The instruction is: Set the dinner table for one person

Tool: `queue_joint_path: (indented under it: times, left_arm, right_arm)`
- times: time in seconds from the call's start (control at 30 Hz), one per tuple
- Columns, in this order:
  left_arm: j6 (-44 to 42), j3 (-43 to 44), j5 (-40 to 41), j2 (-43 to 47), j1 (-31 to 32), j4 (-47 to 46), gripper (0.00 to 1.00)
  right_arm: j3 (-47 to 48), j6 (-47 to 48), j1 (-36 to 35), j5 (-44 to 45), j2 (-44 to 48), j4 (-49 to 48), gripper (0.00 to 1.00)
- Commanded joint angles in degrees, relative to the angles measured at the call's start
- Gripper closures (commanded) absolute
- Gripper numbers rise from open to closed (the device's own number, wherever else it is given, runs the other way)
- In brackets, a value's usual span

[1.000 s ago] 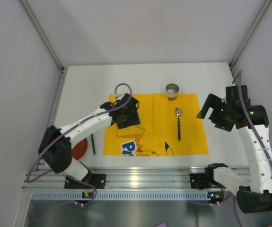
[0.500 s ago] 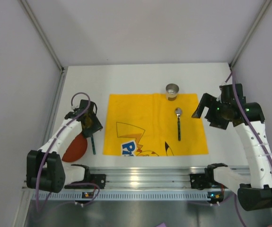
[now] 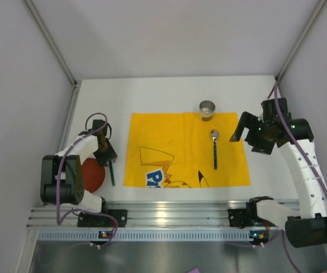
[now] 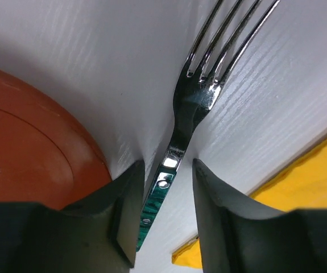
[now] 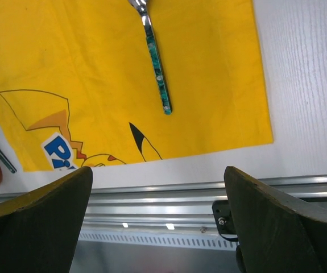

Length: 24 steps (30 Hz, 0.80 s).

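Note:
The dinner table [image 3: 152, 96] is a white top with a yellow cartoon cloth [image 3: 180, 136] on it. A fork [image 3: 112, 173] with a green handle lies on the white top between the cloth and a red plate [image 3: 89, 176]. My left gripper [image 3: 105, 152] is low over the fork. In the left wrist view its open fingers [image 4: 123, 216] straddle the fork's neck [image 4: 177, 142], with a gap on the right side. A green-handled spoon [image 3: 214, 149] lies on the cloth's right part. My right gripper [image 3: 247, 132] hangs open and empty above the cloth's right edge.
A small metal cup [image 3: 207, 109] stands at the cloth's far edge. The ribbed aluminium rail [image 3: 169, 213] runs along the near edge. Grey walls close in the left, right and back. The right wrist view shows the spoon [image 5: 154, 62], the cloth [image 5: 95, 68] and the rail [image 5: 169, 193].
My left arm swung from over the cloth's upper left to the left and came down over the fork beside the plate. My right gripper shifted slightly left.

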<state>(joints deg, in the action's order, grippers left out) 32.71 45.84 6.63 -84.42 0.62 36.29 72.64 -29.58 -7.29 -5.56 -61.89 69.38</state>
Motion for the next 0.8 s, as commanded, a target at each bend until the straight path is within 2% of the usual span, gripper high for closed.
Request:
queue_joint_path:
  times: [0.0,0.07,0.1,0.17,0.2,0.23,0.33,0.43,0.53,0.6,0.67,0.77]
  left_arm:
    - [-1.86,0.21,-0.66,-2.84,-0.18,-2.72,0.60]
    - [-1.95,0.21,-0.66,-4.16,-1.68,-2.89,0.67]
    - [-1.95,0.56,-0.83,-5.39,-1.68,-2.90,0.75]
    - [-2.38,1.52,-0.49,-6.28,-1.68,-2.81,0.82]
    - [-3.00,2.49,-0.05,-6.80,-1.68,-1.15,0.93]
    - [-3.00,5.02,0.22,-6.63,-1.68,0.43,0.99]
    - [-4.05,11.69,1.89,-0.50,-1.68,4.22,1.00]
    - [-6.86,19.07,-2.22,1.90,-1.50,5.01,1.00]
    - [-9.41,27.00,-5.05,-2.14,4.45,7.47,1.00]
    - [-10.55,30.34,-5.14,-5.12,11.48,7.30,1.00]
    - [-11.26,31.06,-6.37,-7.24,17.09,5.38,1.00]
    - [-11.26,31.67,-6.28,-11.98,21.60,4.31,1.00]
  right_arm:
    - [-0.04,0.40,-0.62,1.34,-0.86,-2.67,0.00]
    - [-0.13,0.32,-0.62,1.43,-1.57,-3.03,0.00]
    - [-0.04,0.32,-0.71,1.52,-1.92,-3.20,0.00]
    - [0.13,0.32,-0.62,1.43,-2.88,-3.55,0.00]
    - [0.22,0.32,-0.62,1.43,-3.24,-3.64,0.00]
    - [0.48,0.23,-0.71,1.52,-3.85,-3.90,0.00]
    - [1.71,0.40,-0.71,1.61,-4.82,-3.91,0.00]
    - [2.33,0.93,-0.71,2.48,-5.08,-4.08,0.00]
    - [2.24,1.19,-0.62,3.01,-5.43,-4.17,0.00]
    - [2.15,1.19,-0.71,3.28,-5.35,-4.08,0.00]
    - [2.07,1.02,-0.53,3.54,-5.17,-4.08,0.00]
    - [1.98,1.11,-0.45,3.98,-4.91,-3.82,0.00]
